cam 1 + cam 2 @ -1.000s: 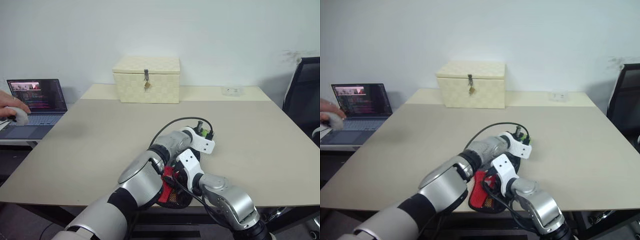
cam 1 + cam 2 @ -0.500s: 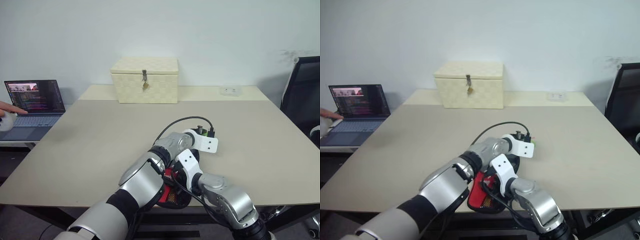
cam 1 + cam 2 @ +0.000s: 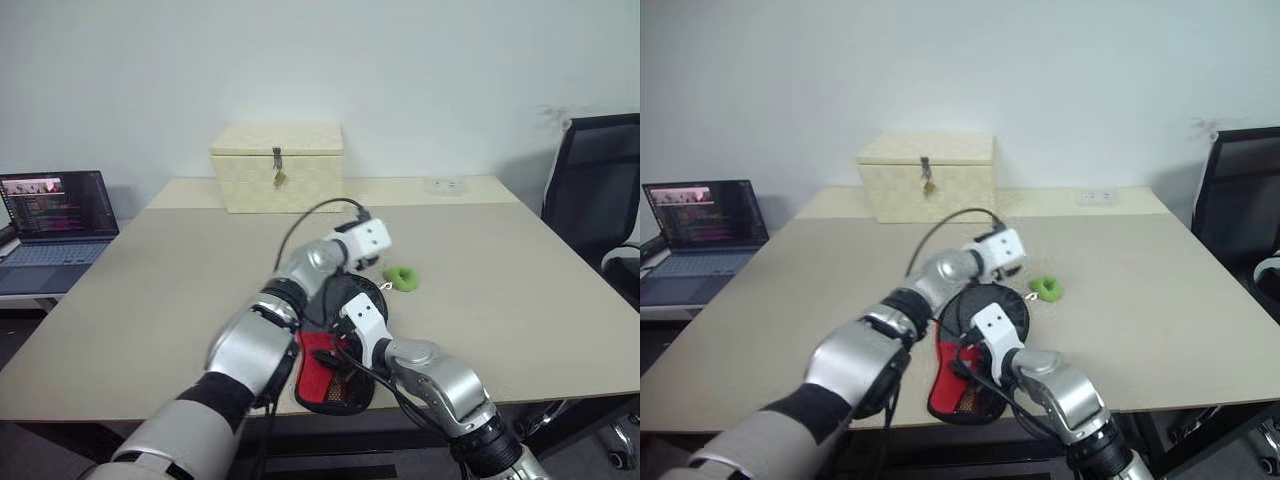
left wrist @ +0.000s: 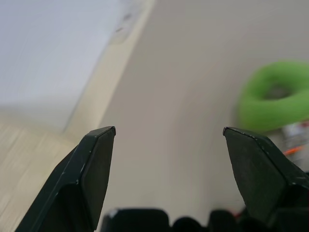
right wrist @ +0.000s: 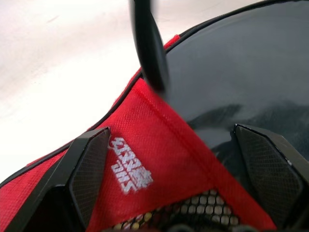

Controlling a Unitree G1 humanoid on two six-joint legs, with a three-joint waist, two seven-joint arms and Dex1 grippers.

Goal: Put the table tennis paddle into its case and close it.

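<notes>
The case [image 3: 335, 355], black fabric with a red panel [image 5: 159, 159], white logo and mesh pocket, lies at the table's front edge. Its green pompom pull [image 3: 402, 278] rests on the tabletop just beyond it. My left gripper [image 4: 169, 130] hovers above the far end of the case, open and empty, with the pompom [image 4: 275, 96] off to one side of its fingers. My right gripper [image 5: 188, 130] is open and sits low over the case, one finger over the red panel and the other over the black fabric. The table tennis paddle is hidden.
A cream woven box [image 3: 277, 165] with a metal latch stands at the back of the table [image 3: 150, 290]. A laptop [image 3: 55, 215] sits on a side desk at left. A black chair [image 3: 600, 190] is at right. A black cable [image 3: 310, 215] loops over my left wrist.
My left gripper has opened, let go of the green pompom and lifted away to the left; the pompom now lies on the table. The head camera has turned right. The person's hand has gone.
</notes>
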